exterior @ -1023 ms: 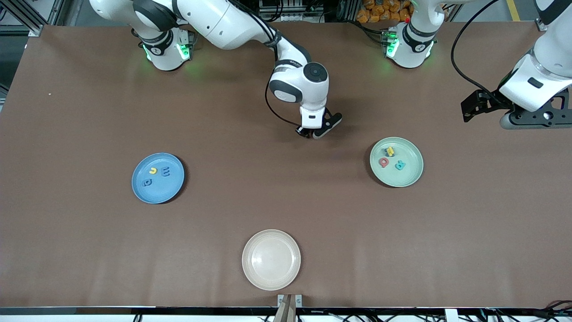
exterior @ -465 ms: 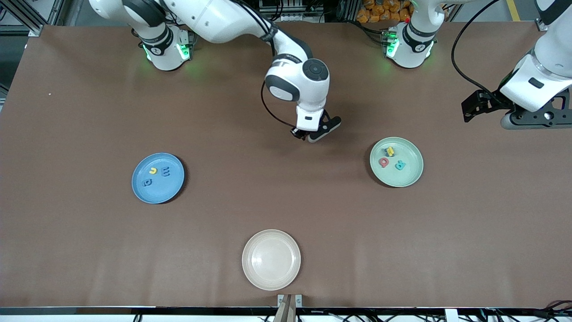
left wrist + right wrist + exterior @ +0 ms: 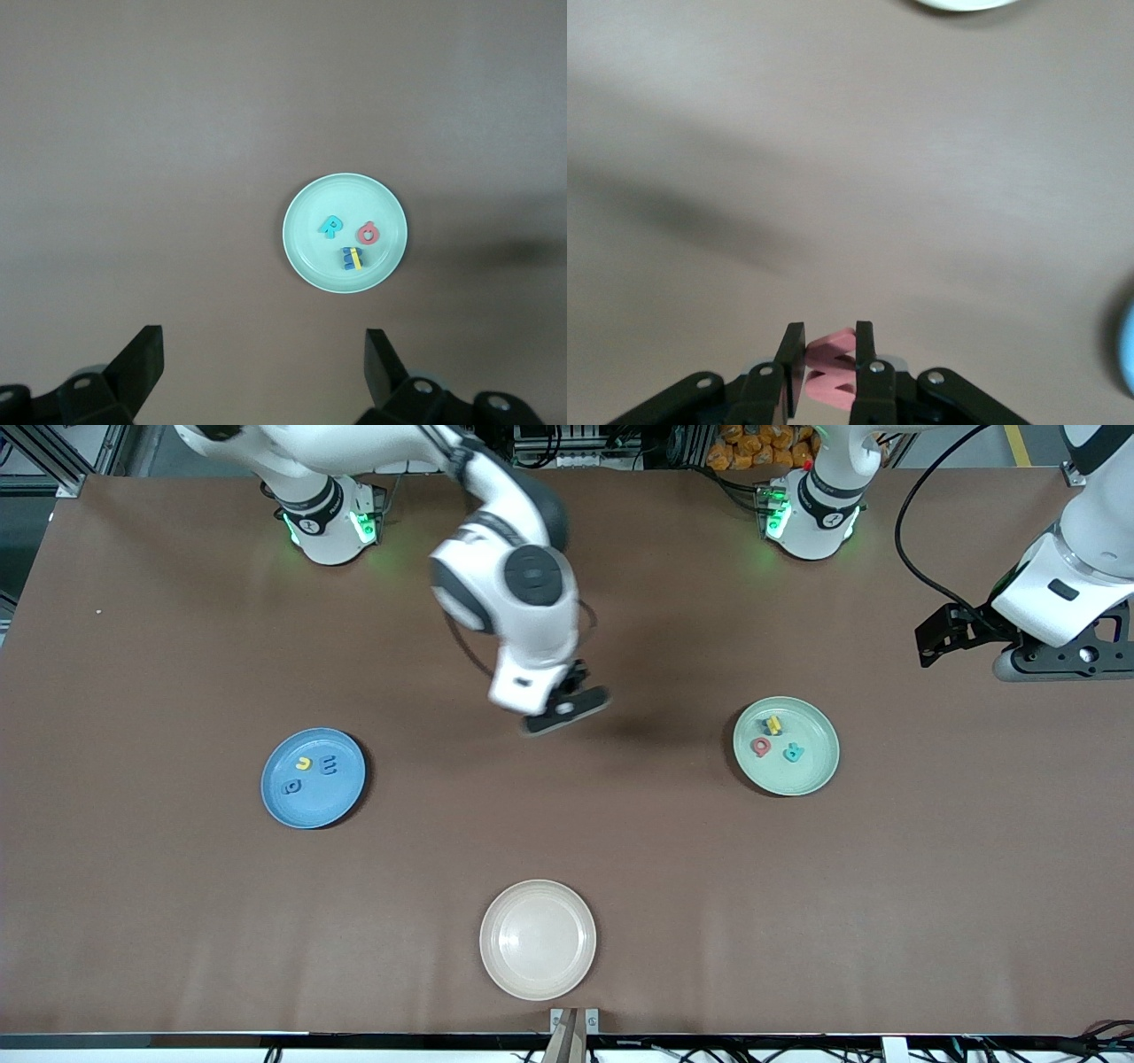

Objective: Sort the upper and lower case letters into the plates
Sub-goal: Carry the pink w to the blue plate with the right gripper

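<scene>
Nearest the front camera we saw a cream plate (image 3: 538, 939). Farther back, the blue plate (image 3: 313, 778) and mint plate (image 3: 786, 745) held letters. Between them, over bare table, our right gripper (image 3: 830, 354) pinched a pink letter (image 3: 831, 372). Our left gripper (image 3: 263, 367) waited above the mint plate's end, fingers spread.

Three plates sit on the table (image 3: 133, 921). One plate (image 3: 313, 778) lies toward the right arm's end and holds three letters (image 3: 306, 771). A second plate (image 3: 786, 745) lies toward the left arm's end, also with three letters (image 3: 774, 740) in it. The third plate (image 3: 538, 939) lies between those two, nearer the front camera. The right gripper (image 3: 829, 359) hangs over bare table between the two outer plates, a letter piece (image 3: 830, 373) between its fingers. The left gripper (image 3: 261, 354) waits over bare table at its own end.
</scene>
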You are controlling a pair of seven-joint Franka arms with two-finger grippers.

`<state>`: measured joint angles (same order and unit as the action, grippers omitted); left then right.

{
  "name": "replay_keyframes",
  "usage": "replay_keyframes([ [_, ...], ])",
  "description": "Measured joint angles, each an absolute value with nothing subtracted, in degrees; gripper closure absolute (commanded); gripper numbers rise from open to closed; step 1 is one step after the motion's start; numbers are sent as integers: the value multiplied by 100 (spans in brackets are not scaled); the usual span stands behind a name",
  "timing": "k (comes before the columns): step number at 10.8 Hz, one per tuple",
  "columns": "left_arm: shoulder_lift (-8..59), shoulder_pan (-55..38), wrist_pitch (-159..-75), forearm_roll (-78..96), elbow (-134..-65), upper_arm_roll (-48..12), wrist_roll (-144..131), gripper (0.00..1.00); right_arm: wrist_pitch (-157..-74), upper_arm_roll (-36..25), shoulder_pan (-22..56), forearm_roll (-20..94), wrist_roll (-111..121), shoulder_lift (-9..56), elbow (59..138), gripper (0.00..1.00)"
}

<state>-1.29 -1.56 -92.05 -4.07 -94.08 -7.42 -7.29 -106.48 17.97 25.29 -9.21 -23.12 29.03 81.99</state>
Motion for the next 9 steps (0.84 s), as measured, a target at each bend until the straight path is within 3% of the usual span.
replay_keyframes([
  [5,-129,-156,-9207,-406,-9412,-740,-729,0,-9824,1763,748,-819,-1483,2664,8307,100],
  [9,-129,-155,-9210,-289,-9414,-739,-729,0,-9805,1153,156,-792,-667,2685,8620,100],
])
